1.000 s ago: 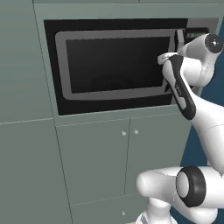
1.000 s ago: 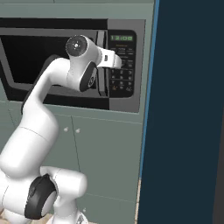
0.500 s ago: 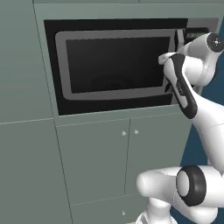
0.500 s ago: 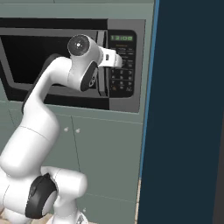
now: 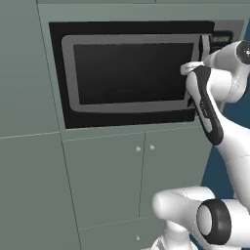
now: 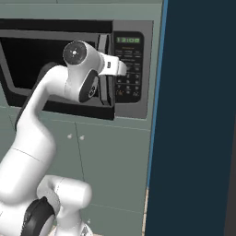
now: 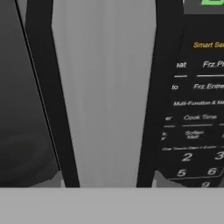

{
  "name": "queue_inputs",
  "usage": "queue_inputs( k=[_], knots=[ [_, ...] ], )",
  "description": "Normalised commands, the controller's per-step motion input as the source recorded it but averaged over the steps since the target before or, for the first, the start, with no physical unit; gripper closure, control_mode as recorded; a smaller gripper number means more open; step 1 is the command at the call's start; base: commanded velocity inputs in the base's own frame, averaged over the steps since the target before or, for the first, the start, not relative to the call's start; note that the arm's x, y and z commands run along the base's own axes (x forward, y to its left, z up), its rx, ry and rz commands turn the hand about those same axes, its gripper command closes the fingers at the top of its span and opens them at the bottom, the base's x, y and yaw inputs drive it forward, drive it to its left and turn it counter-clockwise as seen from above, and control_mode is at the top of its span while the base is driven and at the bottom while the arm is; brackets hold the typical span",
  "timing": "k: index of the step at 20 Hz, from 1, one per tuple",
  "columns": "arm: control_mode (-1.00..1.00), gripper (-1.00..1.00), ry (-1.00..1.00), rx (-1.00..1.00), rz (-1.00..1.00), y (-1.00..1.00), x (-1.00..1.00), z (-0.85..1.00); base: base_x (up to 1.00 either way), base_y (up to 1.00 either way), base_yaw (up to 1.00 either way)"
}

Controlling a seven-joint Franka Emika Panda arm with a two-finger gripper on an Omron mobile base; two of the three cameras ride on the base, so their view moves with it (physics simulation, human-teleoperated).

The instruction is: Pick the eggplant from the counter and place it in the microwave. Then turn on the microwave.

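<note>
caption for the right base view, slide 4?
Franka arm reaching the gripper to the slightly open microwave, at the bar handle beside the keypad.

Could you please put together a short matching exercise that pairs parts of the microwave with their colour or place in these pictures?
Things:
1. microwave door
2. display
3. keypad
4. cabinet knobs

Descriptions:
A. green digits
B. two small pale dots below the microwave
C. slightly ajar, with a dark window in a grey frame
D. black panel right of the handle, with numbered buttons

Pairs: 1-C, 2-A, 3-D, 4-B
</note>
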Motion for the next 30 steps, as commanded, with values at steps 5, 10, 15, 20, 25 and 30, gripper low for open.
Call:
queue_inputs(
  k=[5, 10, 15, 20, 25, 30],
  knots=[
    [-1.0, 1.0, -0.06, 0.0, -0.17, 0.0, -0.71, 0.01, 0.0, 0.0, 0.0],
    [-1.0, 1.0, -0.07, 0.0, -0.18, -0.01, -0.8, 0.01, 0.0, 0.0, 0.0],
    [-1.0, 1.0, -0.07, 0.0, -0.13, -0.03, -0.85, 0.0, 0.0, 0.0, 0.0],
    [-1.0, 1.0, -0.09, 0.0, -0.11, 0.0, -0.91, 0.0, 0.0, 0.0, 0.0],
    [-1.0, 1.0, -0.11, 0.0, -0.1, 0.0, -0.94, 0.0, 0.0, 0.0, 0.0],
    [-1.0, 1.0, -0.13, 0.0, -0.09, 0.0, -0.95, 0.0, 0.0, 0.0, 0.0]
  ],
)
